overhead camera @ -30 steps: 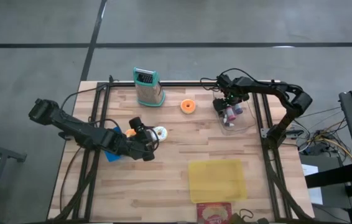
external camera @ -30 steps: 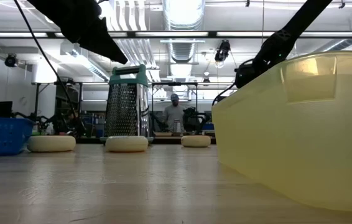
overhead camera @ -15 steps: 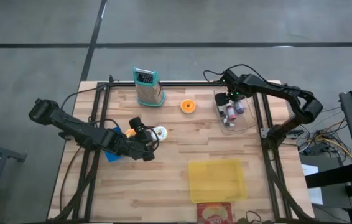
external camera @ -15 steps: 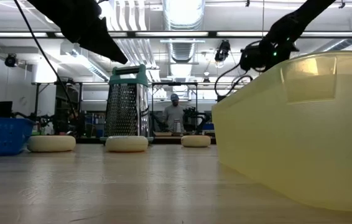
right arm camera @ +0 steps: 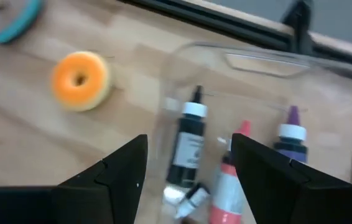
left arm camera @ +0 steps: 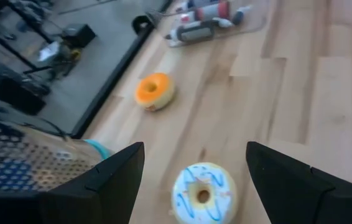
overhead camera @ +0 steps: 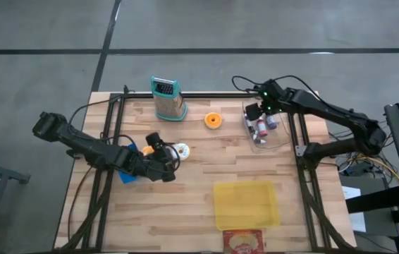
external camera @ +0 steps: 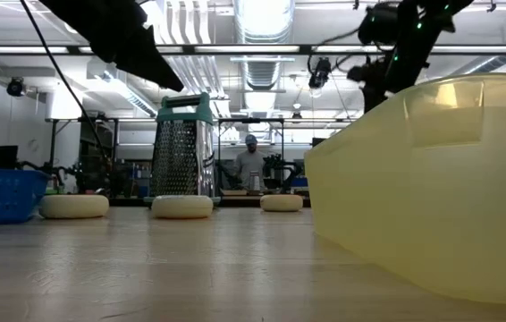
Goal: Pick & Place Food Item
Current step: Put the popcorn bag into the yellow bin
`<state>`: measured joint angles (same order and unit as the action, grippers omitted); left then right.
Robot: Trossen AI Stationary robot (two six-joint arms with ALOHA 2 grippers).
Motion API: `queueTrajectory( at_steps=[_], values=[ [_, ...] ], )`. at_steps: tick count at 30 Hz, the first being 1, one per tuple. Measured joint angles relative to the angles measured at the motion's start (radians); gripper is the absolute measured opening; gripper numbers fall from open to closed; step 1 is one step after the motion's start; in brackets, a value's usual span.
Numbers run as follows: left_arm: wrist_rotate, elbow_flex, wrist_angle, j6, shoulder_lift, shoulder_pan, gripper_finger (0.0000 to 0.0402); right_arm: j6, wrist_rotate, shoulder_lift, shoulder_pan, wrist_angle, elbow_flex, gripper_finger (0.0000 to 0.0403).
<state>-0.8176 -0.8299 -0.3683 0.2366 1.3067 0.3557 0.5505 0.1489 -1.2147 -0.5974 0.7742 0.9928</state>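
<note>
Over far right corner of table [overhead camera: 199,212], my right gripper [overhead camera: 254,113] hovering above clear tray [overhead camera: 278,144] of bottles [right arm camera: 187,149], fingers spread, gripping nothing. Orange donut [overhead camera: 214,121] lying on wood beside tray, untouched. My left gripper [overhead camera: 173,164] sitting mid-table, fingers apart, empty, blue-and-white donut [left arm camera: 203,193] lying just in front of them. Grater [overhead camera: 168,100] standing upright at far edge. Yellow bin [overhead camera: 247,204] sitting near front edge.
</note>
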Motion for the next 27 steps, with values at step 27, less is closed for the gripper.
queueTrajectory(
  at_steps=[27],
  values=[
    [-0.062, 0.000, 0.001, 0.011, -0.001, 0.000, 0.0287, -0.160, 0.010, 0.007, 0.617, -0.289, 0.000, 0.0226]
  ],
)
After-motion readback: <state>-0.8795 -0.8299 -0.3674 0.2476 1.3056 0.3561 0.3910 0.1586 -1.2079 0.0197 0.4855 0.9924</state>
